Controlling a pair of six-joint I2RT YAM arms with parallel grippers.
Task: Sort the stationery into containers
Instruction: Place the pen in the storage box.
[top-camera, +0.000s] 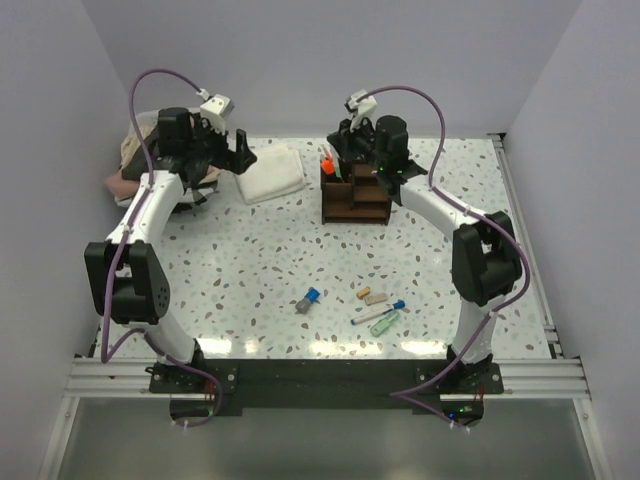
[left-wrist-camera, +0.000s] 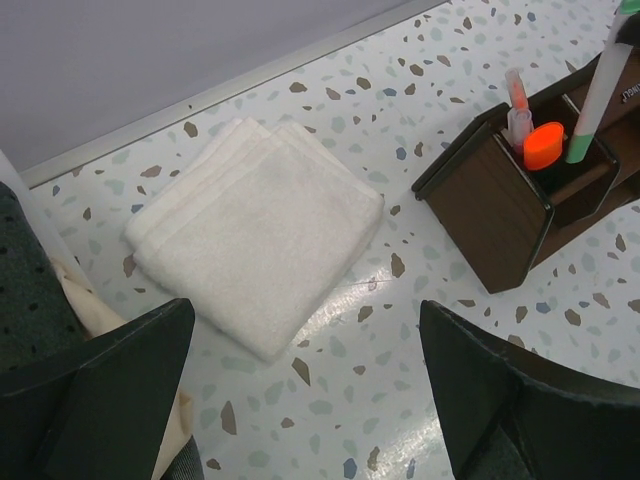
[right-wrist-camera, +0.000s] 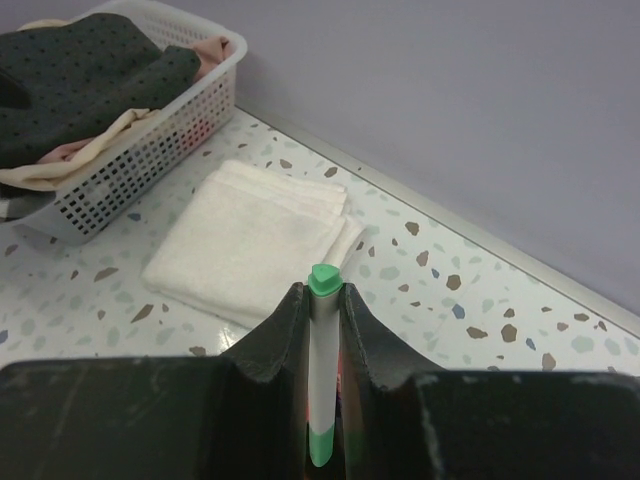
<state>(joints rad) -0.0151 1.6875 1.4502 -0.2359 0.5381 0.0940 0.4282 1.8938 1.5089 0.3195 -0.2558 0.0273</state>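
Observation:
The dark brown wooden organiser stands at the back of the table, also seen at the right of the left wrist view. An orange highlighter and a red pen stand in its tall compartment. My right gripper is shut on a white pen with green ends, held upright with its lower end in the organiser. My left gripper hangs wide open and holds nothing, over bare table beside the folded cloth. A blue-capped marker, tan bits, a thin pen and a green piece lie near the front.
A folded white cloth lies left of the organiser. A white basket of clothes sits at the back left corner. A raised rail runs along the table's right edge, and walls close in the back and sides.

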